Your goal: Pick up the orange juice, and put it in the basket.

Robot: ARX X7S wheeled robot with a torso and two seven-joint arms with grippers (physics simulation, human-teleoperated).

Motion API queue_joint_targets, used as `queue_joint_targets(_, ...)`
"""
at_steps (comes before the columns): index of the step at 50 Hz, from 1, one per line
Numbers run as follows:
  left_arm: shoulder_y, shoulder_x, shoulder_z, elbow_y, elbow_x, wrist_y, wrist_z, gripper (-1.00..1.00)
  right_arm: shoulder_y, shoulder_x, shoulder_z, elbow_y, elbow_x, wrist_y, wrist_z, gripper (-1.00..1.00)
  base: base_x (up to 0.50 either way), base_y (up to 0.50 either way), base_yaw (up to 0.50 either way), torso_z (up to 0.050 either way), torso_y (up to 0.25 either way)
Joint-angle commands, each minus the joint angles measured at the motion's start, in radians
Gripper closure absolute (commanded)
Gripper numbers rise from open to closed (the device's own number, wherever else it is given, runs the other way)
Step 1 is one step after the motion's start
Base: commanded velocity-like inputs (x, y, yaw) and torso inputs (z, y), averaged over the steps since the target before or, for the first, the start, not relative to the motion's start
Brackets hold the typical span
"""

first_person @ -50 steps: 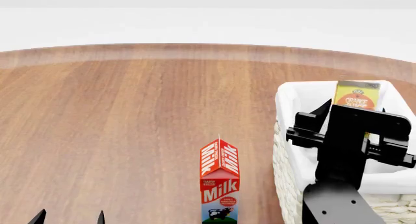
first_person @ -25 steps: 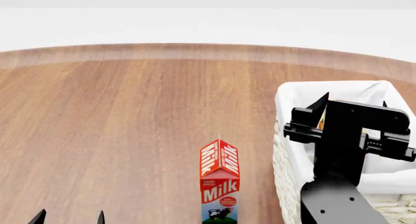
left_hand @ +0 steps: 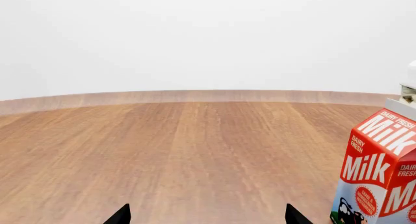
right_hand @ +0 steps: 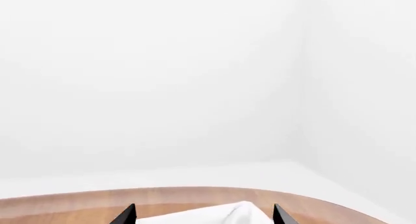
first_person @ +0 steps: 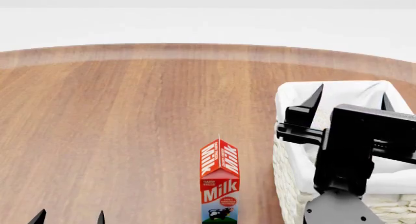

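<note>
The cream wicker basket (first_person: 287, 181) with its white liner stands at the right of the wooden table. My right gripper (first_person: 351, 98) hovers over it, open, and only white liner shows between its fingertips. The orange juice is hidden in every view; my right arm covers much of the basket's inside. The right wrist view shows only a fold of the basket's liner (right_hand: 229, 214) between the right gripper (right_hand: 203, 215) tips. My left gripper (first_person: 69, 217) is low at the near left, open and empty; the left wrist view shows bare wood between the left gripper (left_hand: 206, 216) tips.
A red-and-white milk carton (first_person: 219, 184) stands upright just left of the basket; the left wrist view has the milk carton (left_hand: 377, 171) beside the left arm. The round table's far edge (first_person: 208, 49) curves across the back, with white floor beyond.
The orange juice, its top still showing in the basket a second ago, has been let down and is now out of sight. The right gripper has opened wider and pulled back slightly. The left arm is still.
</note>
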Motion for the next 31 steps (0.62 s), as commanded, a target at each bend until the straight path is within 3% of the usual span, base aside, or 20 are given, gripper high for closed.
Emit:
queue_joint_targets(1,-0.001,-0.001,0.002,0.000,-0.002,0.001,-0.002,-1.00,-0.025,0.084,-0.003,-0.211,-0.002,0.019,0.049,-1.00,0.00,0.00,0.00,0.000,0.000)
queue_joint_targets(31,-0.003,-0.005,0.008,-0.001,-0.005,0.003,-0.006,-1.00,-0.014,0.167,-0.006,-0.472,-0.008,0.076,0.109,-1.00,0.00,0.00,0.00,0.000,0.000)
